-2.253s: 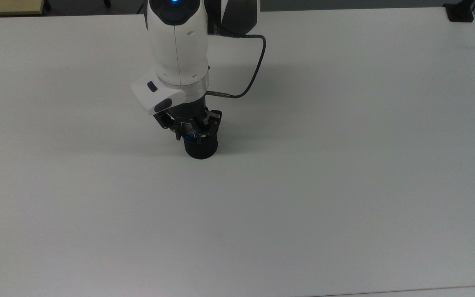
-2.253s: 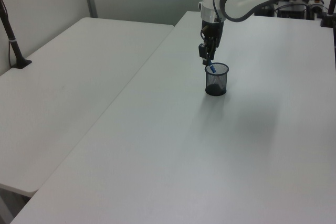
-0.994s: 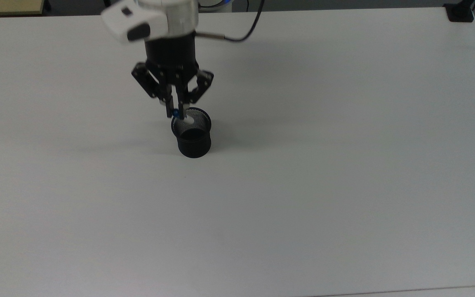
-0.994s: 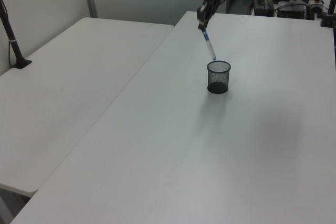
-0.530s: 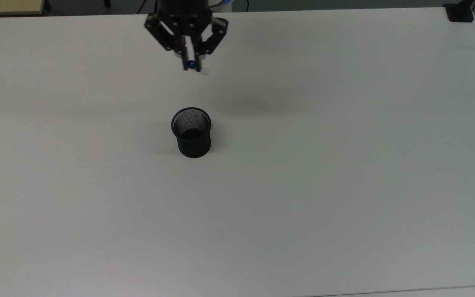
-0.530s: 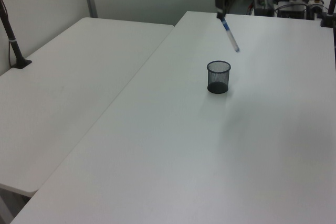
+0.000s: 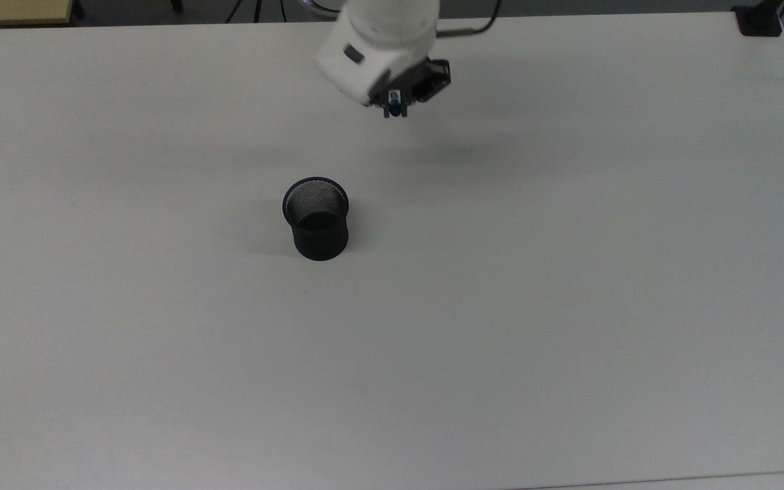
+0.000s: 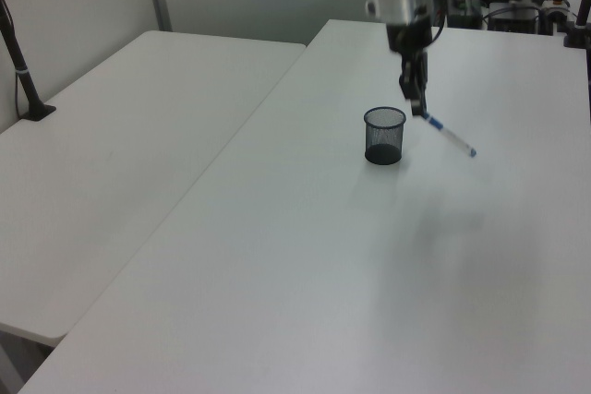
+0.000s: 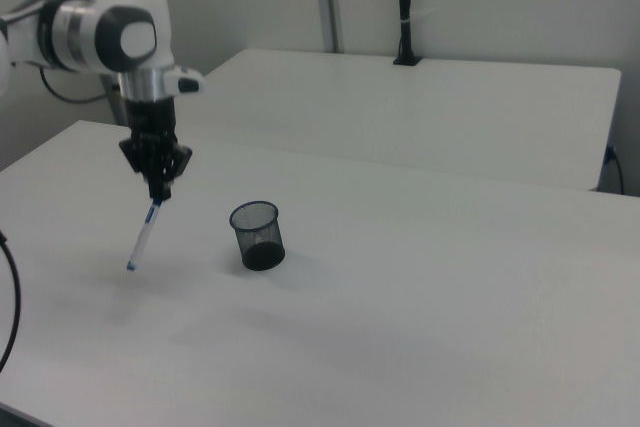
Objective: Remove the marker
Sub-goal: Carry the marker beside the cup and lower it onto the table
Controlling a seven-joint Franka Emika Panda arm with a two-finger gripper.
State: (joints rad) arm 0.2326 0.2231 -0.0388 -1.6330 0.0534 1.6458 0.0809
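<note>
Swung clear of the cup, the pincer clamps the marker, slanting downward.

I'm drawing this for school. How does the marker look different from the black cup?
The marker is thin and mostly white with blue at its ends; the black cup is wide, dark mesh. The marker hangs tilted in the air, gripped at its top by the gripper; the cup stands upright on the white table. The marker is being held; nothing touches the cup, and its inside looks empty in the top view. Both are over the same table.
</note>
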